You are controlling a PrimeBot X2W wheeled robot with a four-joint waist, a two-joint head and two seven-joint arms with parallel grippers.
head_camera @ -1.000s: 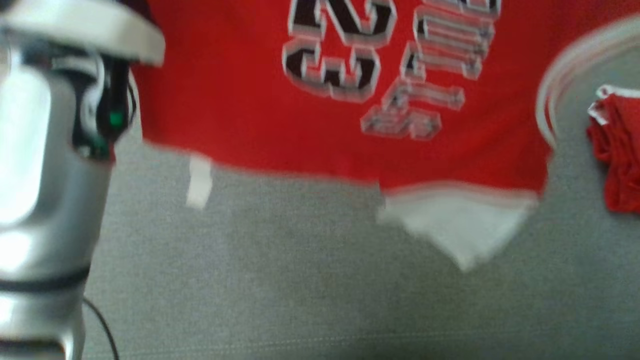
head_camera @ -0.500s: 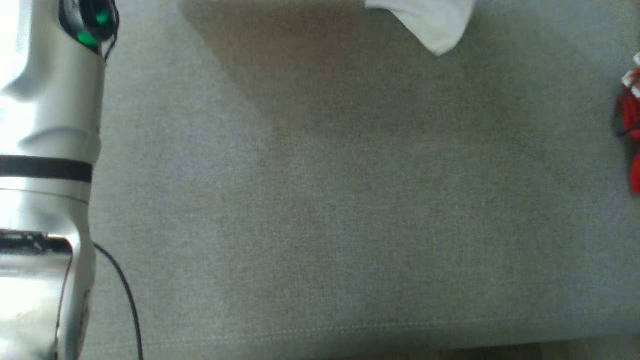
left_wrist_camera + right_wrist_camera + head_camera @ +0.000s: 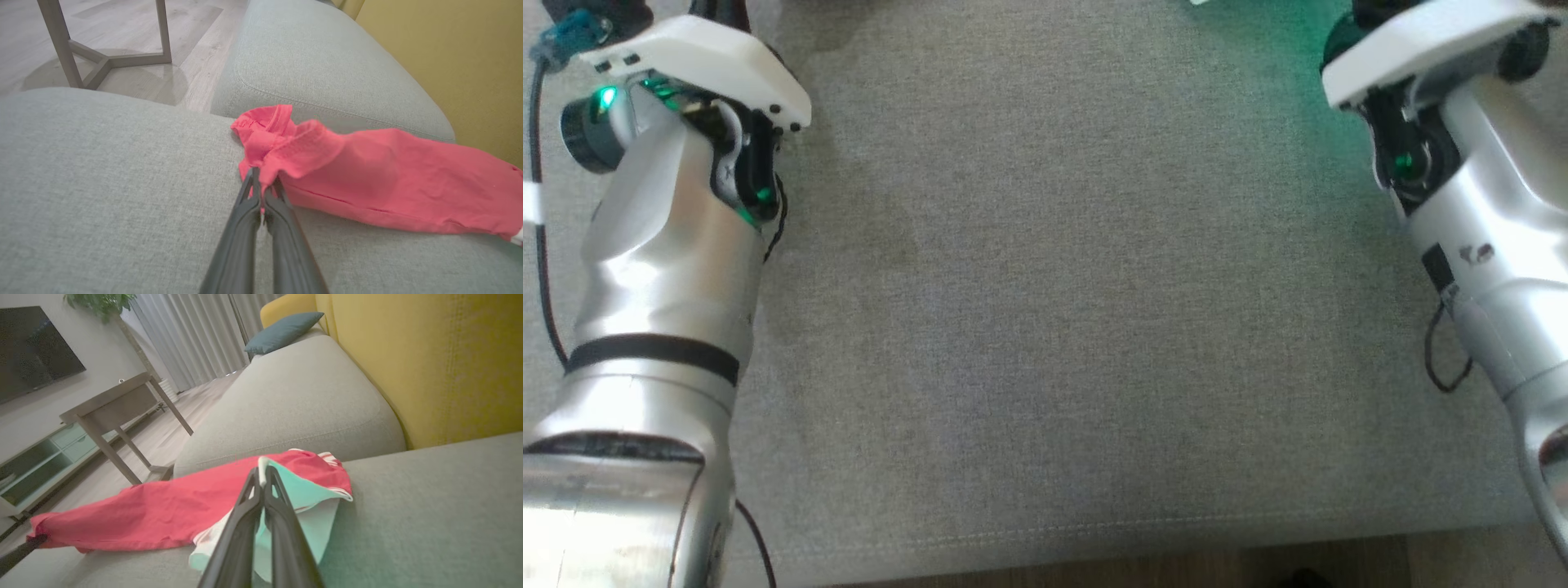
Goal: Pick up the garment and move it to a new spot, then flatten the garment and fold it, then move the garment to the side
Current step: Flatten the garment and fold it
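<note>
The head view had swung off the garment (image 3: pixel 388 179), which lay stretched on the sofa (image 3: pixel 1045 327) between left fingers (image 3: pixel 243 232) and right fingers (image 3: pixel 282 535), each pair clenched on an end; flattening and folding remained.

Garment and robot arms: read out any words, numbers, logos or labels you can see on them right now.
Garment: no word, number or print on the folds in either wrist view; plain red with striped white trim.
Right forearm: one small dark mark, too small and blurred to read.
No readable text anywhere else.
</note>
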